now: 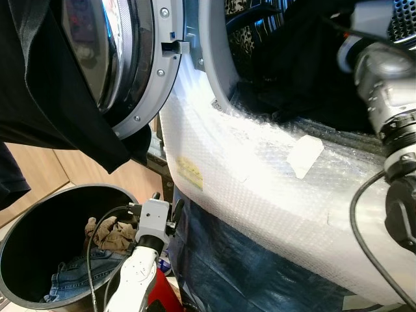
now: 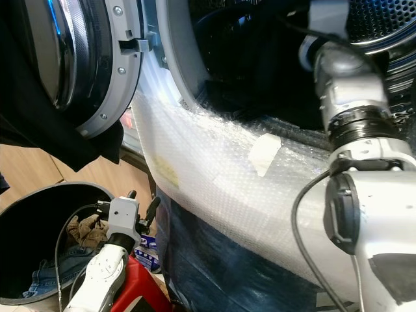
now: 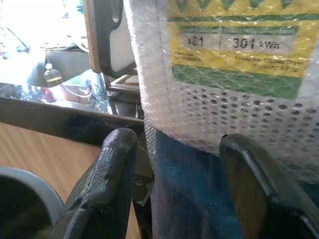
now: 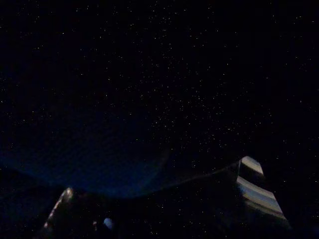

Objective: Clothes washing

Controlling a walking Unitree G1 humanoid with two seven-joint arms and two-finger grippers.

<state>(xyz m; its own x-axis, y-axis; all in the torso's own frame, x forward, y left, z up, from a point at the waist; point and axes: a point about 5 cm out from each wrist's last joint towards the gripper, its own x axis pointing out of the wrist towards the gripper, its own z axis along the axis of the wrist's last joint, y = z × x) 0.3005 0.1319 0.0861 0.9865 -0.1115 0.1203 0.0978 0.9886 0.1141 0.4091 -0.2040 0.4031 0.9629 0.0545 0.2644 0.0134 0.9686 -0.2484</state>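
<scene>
The washing machine [image 1: 260, 175], wrapped in bubble wrap, stands before me with its round door [image 1: 130, 58] swung open to the left. A black garment [image 1: 58, 110] hangs over that door. Dark clothes [image 1: 305, 78] and a spotted cloth [image 1: 244, 32] lie in the drum. My right arm [image 1: 383, 91] reaches into the drum, and its gripper is hidden among the dark cloth; the right wrist view is almost black. My left gripper [image 3: 174, 144] hangs low beside the machine's front, open and holding nothing, just above the bin [image 1: 26, 247].
The dark round bin at the lower left holds blue jeans [image 1: 78, 270] and a tan cloth [image 1: 110, 234]. A yellow energy label [image 3: 234, 45] shows under the bubble wrap. Wooden panelling [image 1: 39, 169] lies behind the bin. A red object [image 2: 140, 286] sits below my left arm.
</scene>
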